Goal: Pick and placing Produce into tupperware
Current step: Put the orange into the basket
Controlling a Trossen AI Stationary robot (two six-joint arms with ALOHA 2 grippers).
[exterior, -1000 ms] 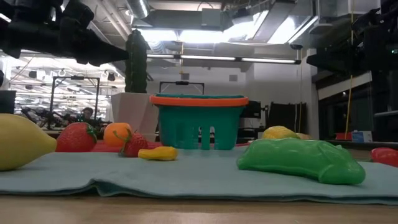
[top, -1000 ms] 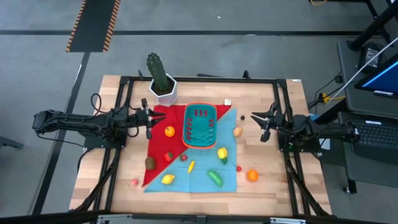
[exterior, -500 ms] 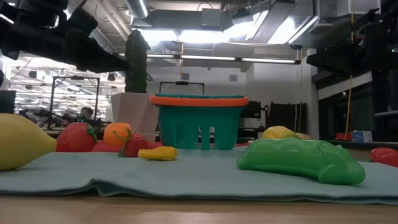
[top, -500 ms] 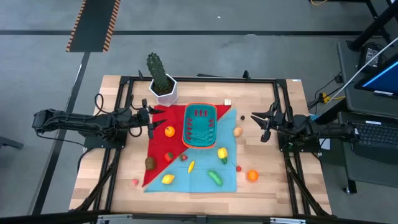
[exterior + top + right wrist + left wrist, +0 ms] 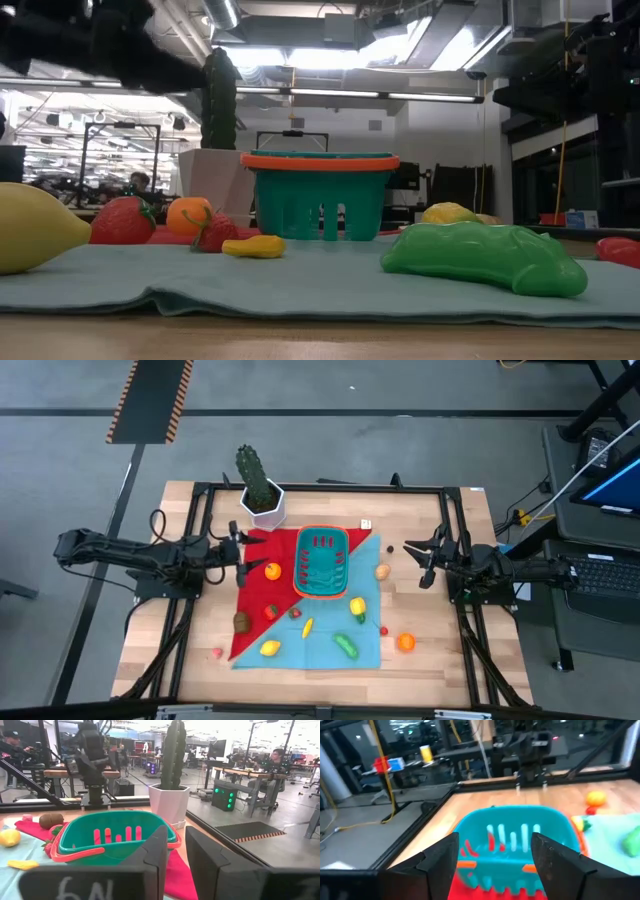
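We see the tupperware (image 5: 322, 561) lying long axis twelve-to-six; our left hand (image 5: 241, 553) at nine spread, right hand (image 5: 424, 559) nearly pressed together.

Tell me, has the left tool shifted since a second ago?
Yes, slightly. In the high view the left tool has barely moved, still left of the rounded teal plastic tupperware with the orange-red rim, and its jaws have opened.

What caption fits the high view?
Empty teal tupperware centred on red and blue cloths, toy produce scattered around it; left gripper open, right gripper waiting at the side.
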